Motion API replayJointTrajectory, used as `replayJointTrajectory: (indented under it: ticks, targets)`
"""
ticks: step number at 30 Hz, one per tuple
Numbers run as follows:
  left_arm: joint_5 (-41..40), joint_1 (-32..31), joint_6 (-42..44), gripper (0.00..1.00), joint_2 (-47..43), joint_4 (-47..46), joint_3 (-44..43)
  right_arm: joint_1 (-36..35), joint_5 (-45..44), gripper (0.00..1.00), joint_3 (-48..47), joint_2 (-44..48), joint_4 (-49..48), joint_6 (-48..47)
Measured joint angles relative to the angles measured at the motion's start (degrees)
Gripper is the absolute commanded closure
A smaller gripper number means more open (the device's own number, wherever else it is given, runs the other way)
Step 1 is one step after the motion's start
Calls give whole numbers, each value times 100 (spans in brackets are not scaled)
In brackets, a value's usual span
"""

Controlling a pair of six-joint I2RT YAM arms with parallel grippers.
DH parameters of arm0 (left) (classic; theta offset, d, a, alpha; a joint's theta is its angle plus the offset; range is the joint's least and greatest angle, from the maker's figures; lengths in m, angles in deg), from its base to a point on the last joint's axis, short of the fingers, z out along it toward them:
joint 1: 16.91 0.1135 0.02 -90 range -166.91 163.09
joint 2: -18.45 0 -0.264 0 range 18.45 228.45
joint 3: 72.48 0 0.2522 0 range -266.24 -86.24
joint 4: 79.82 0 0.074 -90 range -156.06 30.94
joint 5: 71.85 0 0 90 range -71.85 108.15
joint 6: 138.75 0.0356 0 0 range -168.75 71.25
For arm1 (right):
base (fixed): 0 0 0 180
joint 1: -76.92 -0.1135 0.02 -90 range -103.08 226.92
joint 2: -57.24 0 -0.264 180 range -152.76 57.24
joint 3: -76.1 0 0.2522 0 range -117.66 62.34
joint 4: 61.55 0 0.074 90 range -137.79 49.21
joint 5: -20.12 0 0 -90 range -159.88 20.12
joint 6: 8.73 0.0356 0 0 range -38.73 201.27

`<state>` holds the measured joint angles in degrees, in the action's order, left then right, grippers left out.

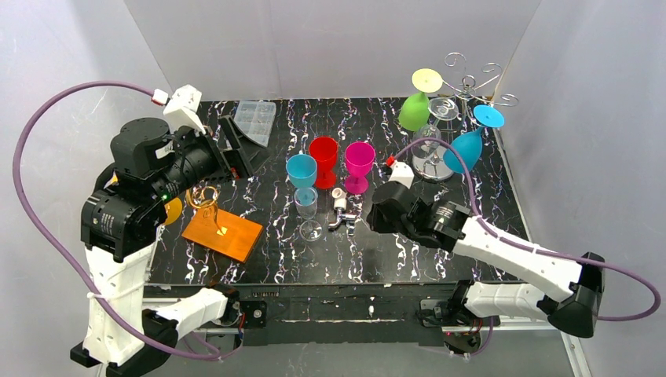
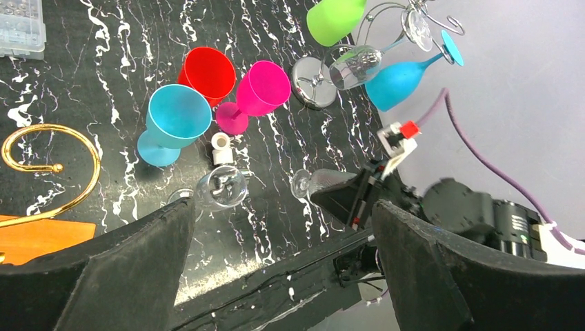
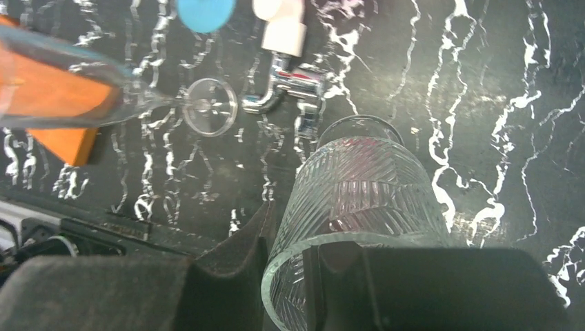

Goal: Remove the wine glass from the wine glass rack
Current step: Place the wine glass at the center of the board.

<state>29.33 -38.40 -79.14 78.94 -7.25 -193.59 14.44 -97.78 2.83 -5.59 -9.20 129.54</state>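
Observation:
The wire wine glass rack [image 1: 468,85] stands at the back right, with a green glass [image 1: 415,112], a blue glass [image 1: 465,149] and a clear one [image 1: 440,110] hanging from it upside down. My right gripper [image 3: 296,241] is shut on the rim of a clear ribbed wine glass [image 3: 365,186], one finger inside the bowl and one outside. That glass [image 2: 330,185] lies tilted low over the table's middle, away from the rack. My left gripper [image 2: 283,276] hangs open and holds nothing above the table's left side.
Teal [image 1: 301,171], red [image 1: 323,153] and magenta [image 1: 359,161] goblets stand mid-table. A second clear wine glass [image 1: 308,208] and a chrome tap fitting [image 1: 340,208] sit just left of the held glass. An orange board [image 1: 222,232] with a gold hook lies front left; a plastic box [image 1: 255,119] is behind.

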Motion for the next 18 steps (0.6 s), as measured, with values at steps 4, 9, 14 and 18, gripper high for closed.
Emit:
replayJointTrajectory:
  ticks: [4,9,14,18]
  targets:
    - [0,0,13,2,-48,-15,81,612,564,99,229,-192,-76,-227]
    - [-4,0,26,2,-68,-22,240,1093,1200,99,229,-704,-201,-564]
    - [-26,0,57,2,-48,-28,330,1338,1665,99,229,-1222,-280,-822]
    - [-61,0,92,2,-50,-35,372,1464,1897,99,214,-1488,-310,-973]
